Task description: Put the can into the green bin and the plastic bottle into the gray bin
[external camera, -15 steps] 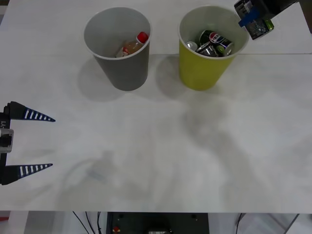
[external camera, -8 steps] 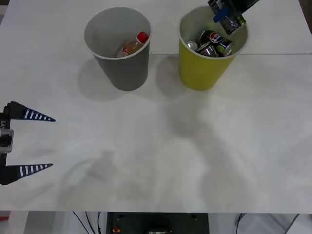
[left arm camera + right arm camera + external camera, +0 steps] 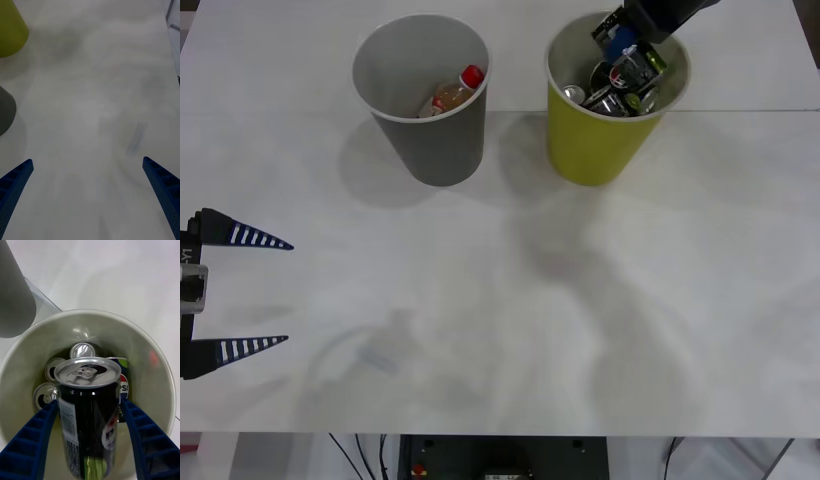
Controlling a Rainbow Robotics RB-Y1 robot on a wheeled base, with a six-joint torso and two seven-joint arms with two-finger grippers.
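The left gripper (image 3: pixel 275 292) has two long tapering fingers that narrow to sharp points. In the front view, at the left edge of the frame, they look black with blue-and-white ribbing along their tips, joined by a dark body with a small pale grey block and white lettering. The right gripper (image 3: pixel 623 40), at the top right, is a black housing with a bright blue ribbed finger (image 3: pixel 32 440).
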